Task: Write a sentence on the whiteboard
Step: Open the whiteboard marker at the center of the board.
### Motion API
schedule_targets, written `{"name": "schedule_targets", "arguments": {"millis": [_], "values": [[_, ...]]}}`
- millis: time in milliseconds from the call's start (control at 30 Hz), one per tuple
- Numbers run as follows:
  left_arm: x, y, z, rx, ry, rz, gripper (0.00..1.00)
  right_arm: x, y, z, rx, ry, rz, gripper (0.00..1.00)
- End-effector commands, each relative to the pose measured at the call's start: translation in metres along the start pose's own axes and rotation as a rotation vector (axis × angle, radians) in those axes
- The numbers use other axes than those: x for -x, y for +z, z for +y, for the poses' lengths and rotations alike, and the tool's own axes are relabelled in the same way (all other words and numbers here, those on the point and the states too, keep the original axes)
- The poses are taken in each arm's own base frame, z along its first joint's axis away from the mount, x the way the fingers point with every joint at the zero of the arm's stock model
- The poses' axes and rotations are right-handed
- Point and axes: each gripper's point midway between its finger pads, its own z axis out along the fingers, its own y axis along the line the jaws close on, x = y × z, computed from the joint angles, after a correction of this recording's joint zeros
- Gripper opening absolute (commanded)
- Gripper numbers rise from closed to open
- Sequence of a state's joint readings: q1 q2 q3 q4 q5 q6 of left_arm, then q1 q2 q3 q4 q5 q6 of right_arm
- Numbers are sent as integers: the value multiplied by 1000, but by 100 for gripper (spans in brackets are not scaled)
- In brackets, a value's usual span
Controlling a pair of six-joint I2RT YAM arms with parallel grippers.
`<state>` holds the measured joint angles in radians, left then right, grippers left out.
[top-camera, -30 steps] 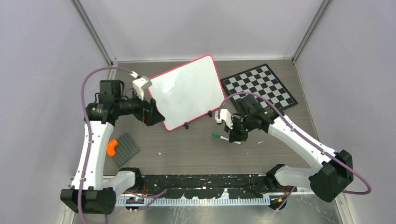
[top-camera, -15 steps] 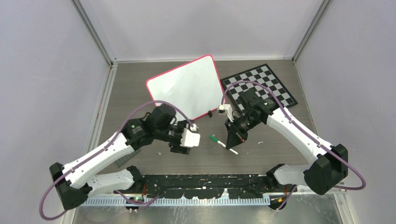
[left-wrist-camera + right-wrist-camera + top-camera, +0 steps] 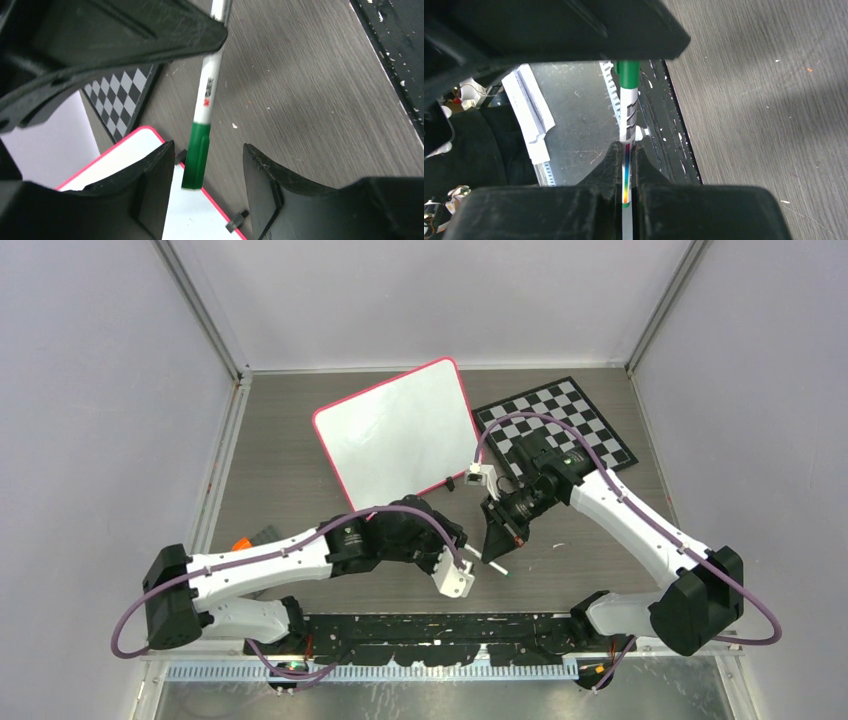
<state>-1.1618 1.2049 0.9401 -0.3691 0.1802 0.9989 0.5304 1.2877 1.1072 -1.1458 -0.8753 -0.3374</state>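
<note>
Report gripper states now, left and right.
Left gripper: open, its fingers either side of the green cap.
Right gripper: closed, holding the marker.

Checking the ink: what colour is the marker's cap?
The cap is green, clearest in left wrist view.

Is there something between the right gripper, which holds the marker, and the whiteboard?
Nothing visible lies between the right gripper and the whiteboard. But the green cap is on the marker, with the open left gripper around it.
</note>
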Motion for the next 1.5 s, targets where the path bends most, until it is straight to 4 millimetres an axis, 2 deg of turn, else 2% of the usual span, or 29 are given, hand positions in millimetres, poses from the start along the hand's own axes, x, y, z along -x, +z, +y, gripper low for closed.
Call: {"name": "schedule_targets", "arguments": {"millis": [0, 133, 167, 200, 233, 267, 333, 433, 467, 633, 800, 933, 1067, 1133, 1200, 1267, 1400, 1467], "values": [[18, 8, 25, 114, 105, -43, 51, 8, -3, 8, 24, 1, -24, 0], [19, 11, 22, 103, 110, -44, 37, 12, -4, 9, 25, -9, -38, 0], [17, 11, 22, 102, 106, -41, 29, 14, -5, 9, 18, -18, -40, 0], [17, 11, 22, 105, 96, -35, 19, 16, -6, 8, 9, -29, -46, 1], [15, 9, 23, 110, 73, -23, 6, 18, -9, 7, -6, -40, -57, 5], [13, 7, 24, 118, 42, -11, 0, 20, -10, 5, -26, -36, -62, 17], [8, -1, 19, 106, -21, 21, 0, 27, -17, 3, -44, -1, -92, 43], [5, -14, 12, 107, -96, 30, 0, 38, -30, 3, -43, 73, -154, 75], [4, -18, 9, 109, -120, 30, 0, 43, -35, 1, -51, 99, -181, 82], [-5, -36, 5, 141, -336, 34, 0, 68, -62, -6, -114, 163, -307, 85], [-18, -52, 23, 205, -524, 28, 0, 92, -90, -2, -159, 220, -413, 87], [-23, -65, 37, 255, -663, 4, 0, 101, -106, 10, -138, 286, -452, 87], [-29, -76, 40, 270, -819, -32, 0, 105, -114, 14, -147, 371, -470, 87], [-30, -79, 37, 268, -831, -34, 0, 107, -117, 12, -168, 410, -485, 87], [-34, -81, 37, 275, -841, -30, 0, 109, -116, 20, -112, 383, -462, 87], [-41, -83, 44, 303, -893, -35, 0, 106, -113, 29, -52, 324, -418, 87], [-50, -86, 56, 339, -985, -62, 0, 110, -112, 18, -70, 403, -400, 85], [-48, -85, 59, 346, -985, -80, 0, 110, -114, 23, -54, 403, -380, 84]]}}
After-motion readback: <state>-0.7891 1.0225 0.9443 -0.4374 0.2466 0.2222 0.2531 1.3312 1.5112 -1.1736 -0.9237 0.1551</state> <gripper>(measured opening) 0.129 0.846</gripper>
